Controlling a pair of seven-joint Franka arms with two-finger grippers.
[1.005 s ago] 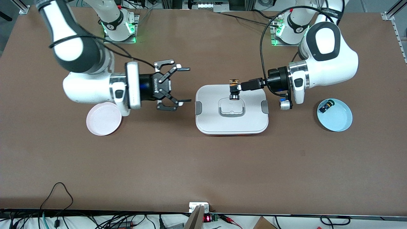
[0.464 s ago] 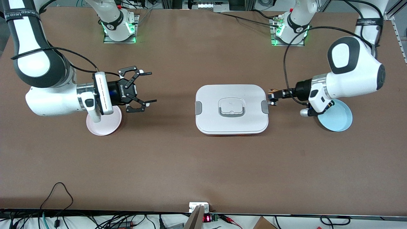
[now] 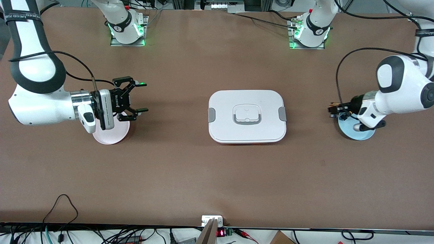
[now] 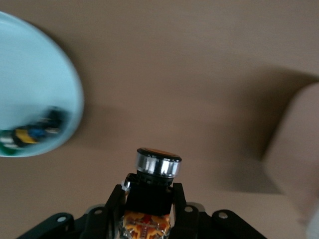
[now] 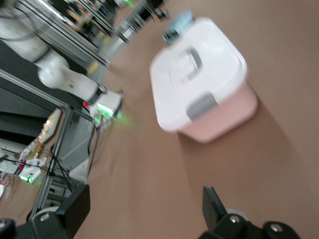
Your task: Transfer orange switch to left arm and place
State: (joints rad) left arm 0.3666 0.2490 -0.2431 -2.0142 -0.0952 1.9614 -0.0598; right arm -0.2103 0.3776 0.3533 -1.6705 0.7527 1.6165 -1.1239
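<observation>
My left gripper [image 3: 334, 110] is shut on the orange switch [image 3: 336, 105] and holds it over the blue plate's [image 3: 356, 134] edge at the left arm's end of the table. In the left wrist view the switch [image 4: 153, 186] sits between my black fingers [image 4: 113, 204], its round chrome-rimmed end pointing outward. The white box [image 3: 247, 116] with grey clips stands mid-table between both arms. My right gripper [image 3: 137, 96] is open and empty over the pink plate's [image 3: 110, 135] edge. The right wrist view shows its spread fingers [image 5: 75, 206] and the box [image 5: 199, 94] farther off.
A blue-and-black switch [image 4: 30, 134] lies in the blue plate [image 4: 40, 74]; in the front view my left arm hides it. The arm bases [image 3: 126, 28] stand along the table's edge farthest from the front camera. Cables run along the nearest edge.
My left gripper has carried the orange switch from over the box back to over the blue plate's edge. My right gripper has drawn back from beside the box to over the pink plate, still open.
</observation>
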